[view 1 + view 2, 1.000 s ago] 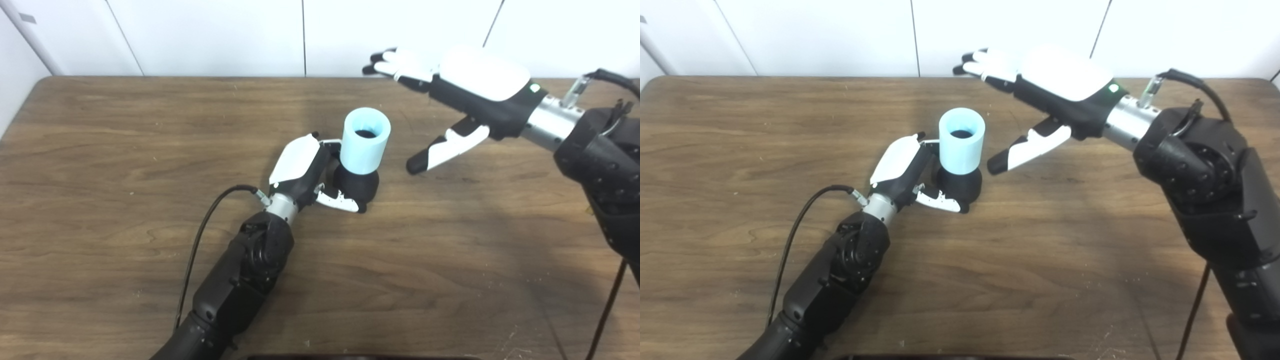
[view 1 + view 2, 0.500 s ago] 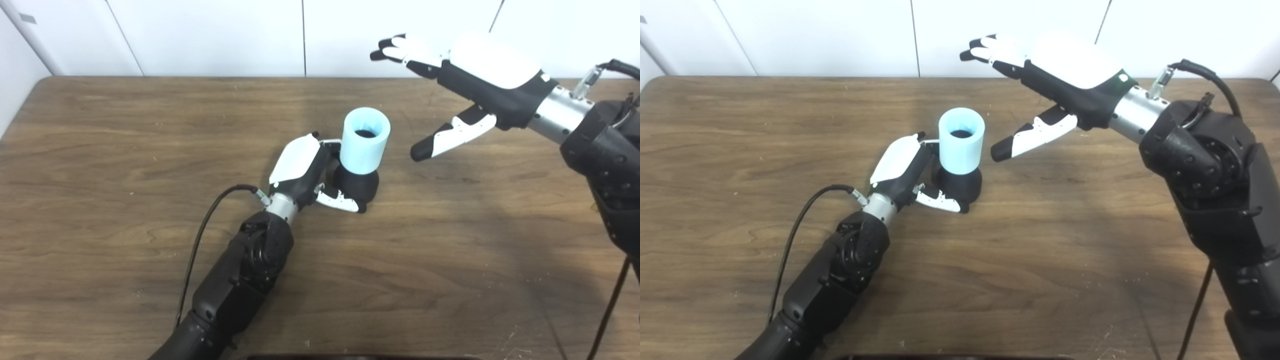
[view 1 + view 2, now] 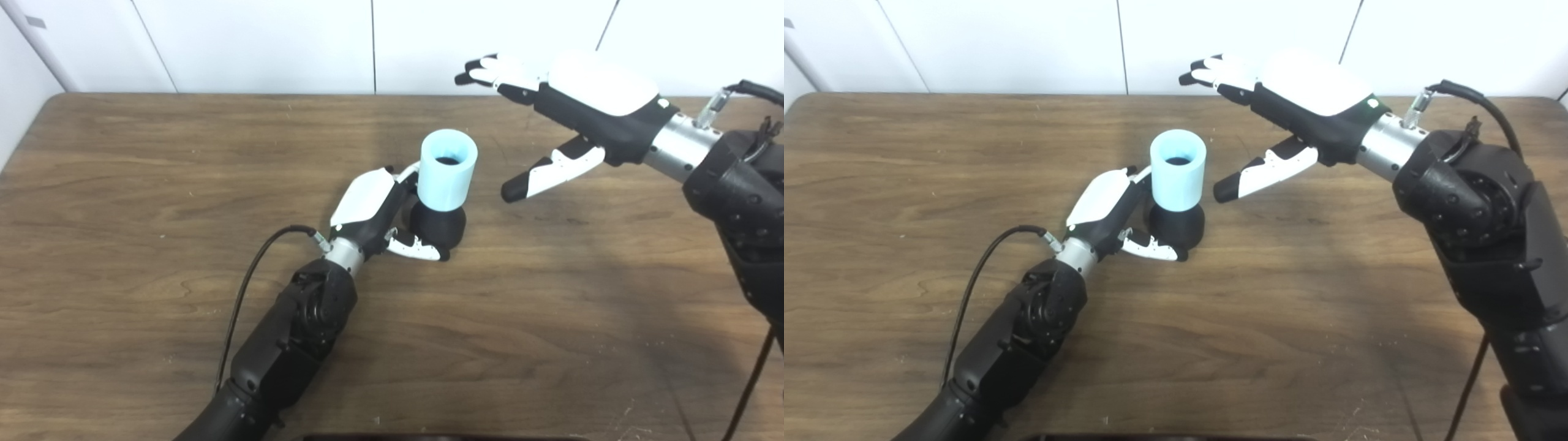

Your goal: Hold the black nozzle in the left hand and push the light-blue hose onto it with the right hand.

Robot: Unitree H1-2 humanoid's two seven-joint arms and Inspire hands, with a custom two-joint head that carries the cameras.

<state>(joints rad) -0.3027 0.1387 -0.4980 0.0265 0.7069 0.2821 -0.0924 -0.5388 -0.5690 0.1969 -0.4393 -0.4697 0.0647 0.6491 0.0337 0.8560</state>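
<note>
The light-blue hose (image 3: 448, 169) is a short upright cylinder seated on top of the black nozzle (image 3: 437, 225), which stands on the wooden table (image 3: 122, 184) near its middle. My left hand (image 3: 375, 211) is opening around the nozzle's base from the left, thumb in front and fingers behind it and the hose's lower edge. My right hand (image 3: 576, 110) hovers open above the table to the right of the hose, fingers spread and pointing left, thumb tip a short gap from the hose. The same hose (image 3: 1178, 169) and right hand (image 3: 1292, 104) show in the right eye view.
A black cable (image 3: 251, 288) runs from my left wrist along the table toward the front edge. A white wall (image 3: 245, 43) stands just behind the table's far edge. My bulky right forearm (image 3: 1476, 226) hangs over the table's right side.
My right hand rose slightly and then settled back a little, still open beside the hose. My left hand opened wider around the nozzle, barely moving from its place.
</note>
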